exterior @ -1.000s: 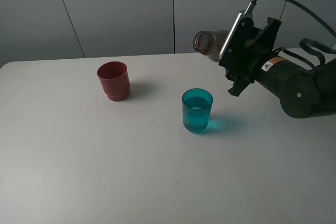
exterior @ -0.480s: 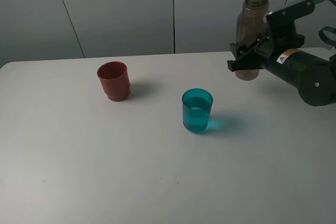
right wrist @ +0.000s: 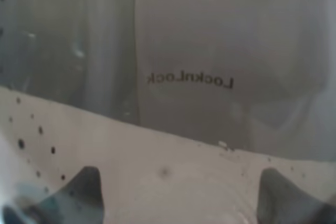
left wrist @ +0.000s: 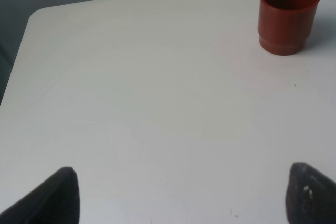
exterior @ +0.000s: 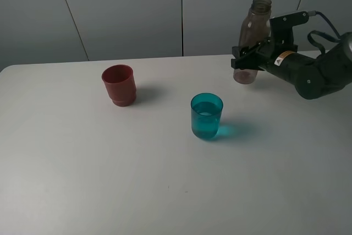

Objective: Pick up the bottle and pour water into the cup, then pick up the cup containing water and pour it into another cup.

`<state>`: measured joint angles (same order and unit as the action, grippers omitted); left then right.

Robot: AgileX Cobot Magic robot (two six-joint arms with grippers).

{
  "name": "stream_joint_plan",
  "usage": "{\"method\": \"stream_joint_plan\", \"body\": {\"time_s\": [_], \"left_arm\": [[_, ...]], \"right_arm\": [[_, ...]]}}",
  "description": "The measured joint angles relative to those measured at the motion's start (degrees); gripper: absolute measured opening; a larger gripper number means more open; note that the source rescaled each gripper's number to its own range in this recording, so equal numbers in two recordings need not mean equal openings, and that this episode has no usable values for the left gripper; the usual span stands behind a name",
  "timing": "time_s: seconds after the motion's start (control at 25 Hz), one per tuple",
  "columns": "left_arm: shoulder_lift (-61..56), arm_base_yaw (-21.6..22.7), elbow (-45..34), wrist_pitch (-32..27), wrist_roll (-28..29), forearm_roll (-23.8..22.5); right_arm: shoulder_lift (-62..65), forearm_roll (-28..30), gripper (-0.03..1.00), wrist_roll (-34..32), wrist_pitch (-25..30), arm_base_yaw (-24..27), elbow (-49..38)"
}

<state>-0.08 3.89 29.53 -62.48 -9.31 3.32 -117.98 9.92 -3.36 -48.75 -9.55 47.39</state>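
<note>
Clamped in the right gripper (exterior: 248,60) at upper right, the tall smoky plastic bottle (exterior: 256,26) is back upright, so filling the teal translucent tumbler (exterior: 207,117) looks done.

Three vessels are laid out over the table (exterior: 82,180). The second cup (exterior: 119,85) is placed at back left. The cup (exterior: 207,116), with water in it, is placed near the centre, in front and to the right of the second cup, well apart. The bottle (exterior: 254,28) is held upright at back right, behind the cup, clamped across its lower body by the right gripper (exterior: 248,59). Contact between base and table cannot be determined.
</note>
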Motion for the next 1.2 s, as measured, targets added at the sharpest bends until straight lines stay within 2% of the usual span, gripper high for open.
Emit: {"method": "stream_joint_plan", "body": {"time_s": [0.36, 0.8, 0.84, 0.88, 0.96, 1.0, 1.04, 1.08, 1.2], "left_arm": [[0.0, 0.0, 0.0, 0.0, 0.0, 0.0], [0.0, 0.0, 0.0, 0.0, 0.0, 0.0], [0.0, 0.0, 0.0, 0.0, 0.0, 0.0], [0.0, 0.0, 0.0, 0.0, 0.0, 0.0], [0.0, 0.0, 0.0, 0.0, 0.0, 0.0], [0.0, 0.0, 0.0, 0.0, 0.0, 0.0], [0.0, 0.0, 0.0, 0.0, 0.0, 0.0], [0.0, 0.0, 0.0, 0.0, 0.0, 0.0], [0.0, 0.0, 0.0, 0.0, 0.0, 0.0]], "right_arm": [[-3.7, 0.2, 0.06, -0.5, 4.5, 0.4, 3.1], [-3.7, 0.2, 0.06, -0.5, 5.0, 0.4, 3.2], [-3.7, 0.2, 0.08, -0.5, 5.1, 0.4, 3.2], [-3.7, 0.2, 0.21, -0.5, 5.1, 0.4, 3.2], [-3.7, 0.2, 0.64, -0.5, 5.2, 0.4, 3.2], [-3.7, 0.2, 0.81, -0.5, 5.3, 0.4, 3.2], [-3.7, 0.2, 0.92, -0.5, 5.6, 0.4, 3.2], [-3.7, 0.2, 0.96, -0.5, 6.0, 0.4, 3.2], [-2.7, 0.2, 0.99, -0.6, 8.8, 0.4, 3.2]]}}
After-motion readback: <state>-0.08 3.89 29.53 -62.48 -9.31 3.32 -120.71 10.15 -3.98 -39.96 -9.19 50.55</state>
